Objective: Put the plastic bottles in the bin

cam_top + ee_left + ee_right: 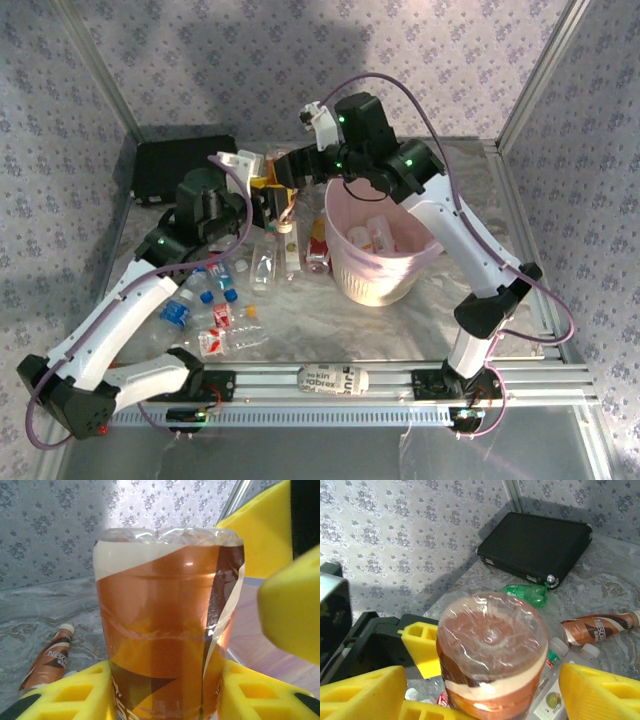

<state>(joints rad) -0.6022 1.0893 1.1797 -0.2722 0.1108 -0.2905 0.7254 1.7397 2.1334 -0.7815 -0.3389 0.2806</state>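
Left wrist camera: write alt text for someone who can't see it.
A clear plastic bottle with an orange-brown label is clamped in the left gripper, its base toward the top of the picture. The right gripper's yellow fingers sit close at the right, and a brown Nescafe bottle lies on the grey table behind.

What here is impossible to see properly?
Held bottle: left wrist view, lower end cut off by the bottom edge, between the left gripper fingers.
Bin: top view, contents too small to count, far rim hidden by the right arm.
Green bottle: right wrist view, near side hidden behind the held bottle.
Printed strip: top view, lettering only partly readable.
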